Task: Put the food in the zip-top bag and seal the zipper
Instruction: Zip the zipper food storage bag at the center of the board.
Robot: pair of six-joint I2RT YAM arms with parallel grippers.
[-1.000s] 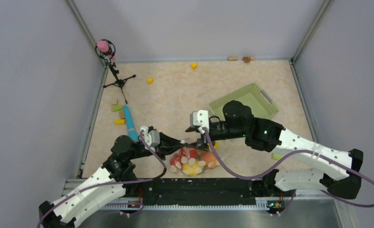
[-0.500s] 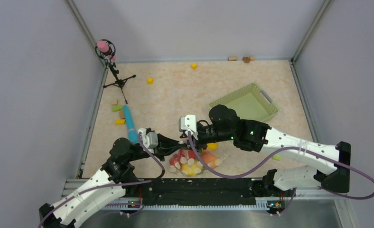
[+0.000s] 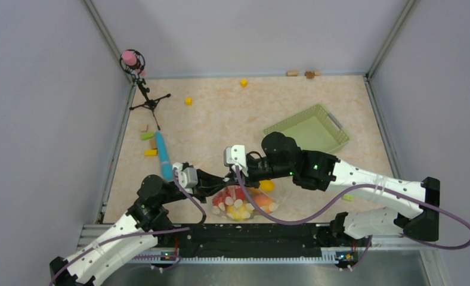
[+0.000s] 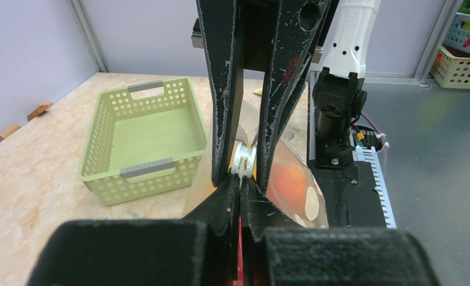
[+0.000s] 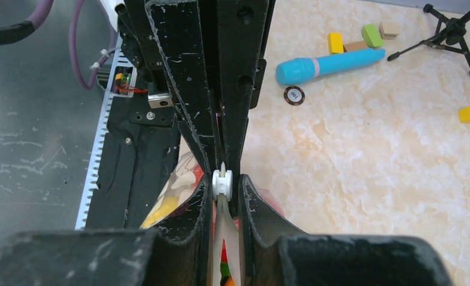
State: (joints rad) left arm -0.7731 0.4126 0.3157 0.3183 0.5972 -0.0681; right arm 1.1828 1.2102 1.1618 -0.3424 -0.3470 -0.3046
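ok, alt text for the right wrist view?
Right gripper, fingers nearly together, pinches the zipper of the zip-top bag, tip to tip with the left gripper. Beyond lie a blue cylinder and coloured blocks.

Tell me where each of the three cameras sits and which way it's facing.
Top external: high behind the bases, looking down on left arm, right arm and zip-top bag.
Left wrist: own left gripper at bottom, faces right gripper and green basket.
Right wrist: own right gripper at bottom, faces left gripper and blue cylinder.
Both wrist views share the zipper.
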